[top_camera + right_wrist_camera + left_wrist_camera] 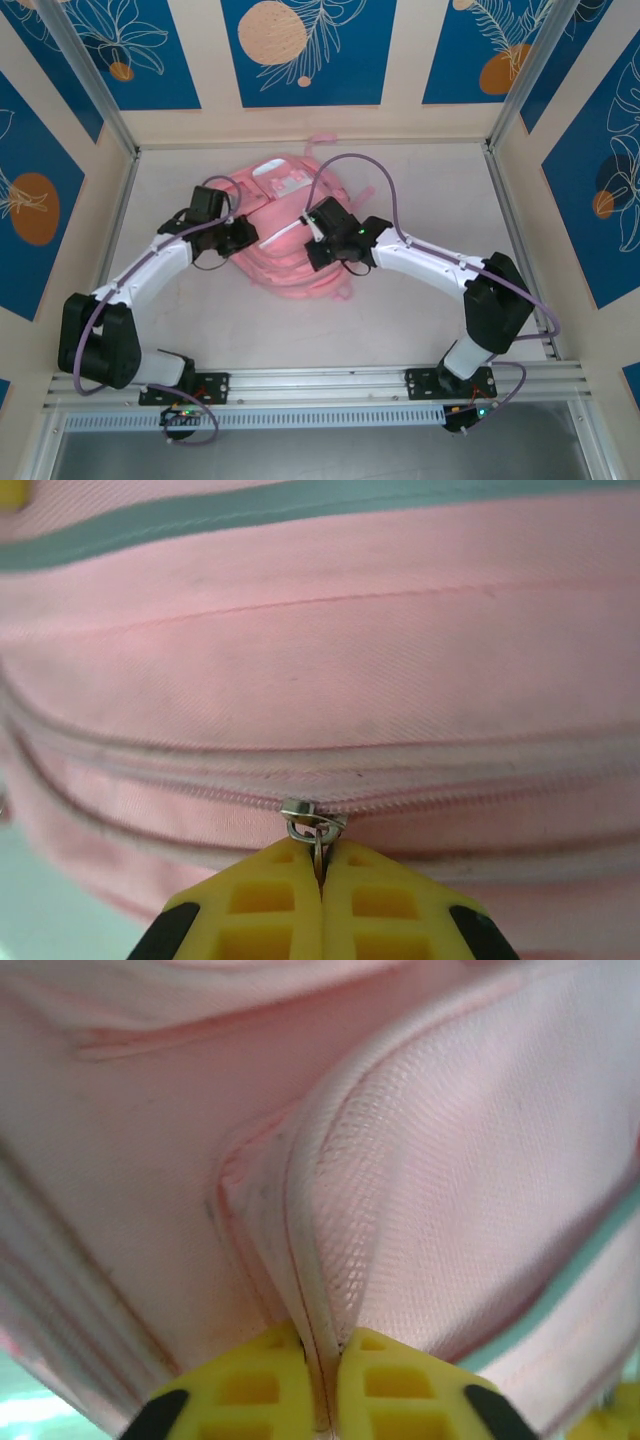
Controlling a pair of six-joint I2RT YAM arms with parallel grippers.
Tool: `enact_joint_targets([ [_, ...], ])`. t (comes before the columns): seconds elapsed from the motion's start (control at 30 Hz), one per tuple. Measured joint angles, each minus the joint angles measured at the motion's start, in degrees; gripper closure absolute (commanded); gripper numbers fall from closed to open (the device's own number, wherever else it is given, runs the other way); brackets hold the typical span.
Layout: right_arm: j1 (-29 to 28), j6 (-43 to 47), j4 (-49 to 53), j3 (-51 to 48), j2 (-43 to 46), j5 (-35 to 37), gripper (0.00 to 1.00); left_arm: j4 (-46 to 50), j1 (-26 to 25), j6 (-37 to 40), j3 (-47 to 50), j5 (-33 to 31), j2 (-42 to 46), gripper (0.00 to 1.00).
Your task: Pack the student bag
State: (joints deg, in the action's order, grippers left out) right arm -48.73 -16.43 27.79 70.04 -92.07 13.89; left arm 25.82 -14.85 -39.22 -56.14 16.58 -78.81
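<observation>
The student bag (280, 265), a large pink backpack, lies flat in the middle of the table with white patches on its far end. At the bag's left side my left gripper (240, 236) is shut on a raised fold of its pink fabric (330, 1210), and the seam runs down between the yellow fingertips (322, 1345). My right gripper (316, 243) rests on the bag's middle. It is shut on the metal zipper pull (318, 842), just below the silver slider (312, 818) on a long pink zipper line (480, 790).
Beige walls with blue panels close in the table on three sides, with aluminium posts (100, 95) at the back corners. A purple cable (350, 165) arcs over the bag's far end. Bare tabletop (330, 335) lies between the bag and the arm bases.
</observation>
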Motion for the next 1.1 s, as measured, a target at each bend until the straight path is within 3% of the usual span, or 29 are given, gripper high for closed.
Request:
enact_joint_targets([
  [0.03, -1.2, 0.0, -0.8, 0.0, 0.0, -1.6, 1.0, 0.8, 1.3, 0.9, -0.7, -1.4, 0.1, 0.52],
  [0.17, -4.6, -1.0, -1.7, 2.3, -2.4, -8.0, 1.0, 3.5, 7.2, 3.1, -2.1, -6.4, 2.9, 0.33],
  [0.4, -6.8, -5.2, -3.6, 18.2, -16.7, -14.0, 1.0, 9.2, 10.1, 3.3, -0.9, -10.5, 12.5, 0.3],
  [0.6, -6.5, -7.9, -4.5, 23.3, -21.2, -15.9, 1.0, 8.9, 10.3, 0.0, 4.1, -7.0, 15.3, 0.33],
  [0.73, -6.4, -8.7, -4.2, 23.7, -21.3, -16.8, 1.0, 7.1, 10.3, -2.4, 5.9, -3.9, 13.7, 0.43],
  [0.97, -6.3, -9.1, -3.3, 23.7, -21.3, -16.9, 1.0, 5.0, 10.6, -5.1, 6.4, -2.3, 10.0, 0.89],
  [1.1, -6.1, -8.9, -1.9, 22.6, -20.8, -15.6, 1.0, 4.3, 10.5, -5.4, 6.4, -1.8, 9.6, 1.0],
])
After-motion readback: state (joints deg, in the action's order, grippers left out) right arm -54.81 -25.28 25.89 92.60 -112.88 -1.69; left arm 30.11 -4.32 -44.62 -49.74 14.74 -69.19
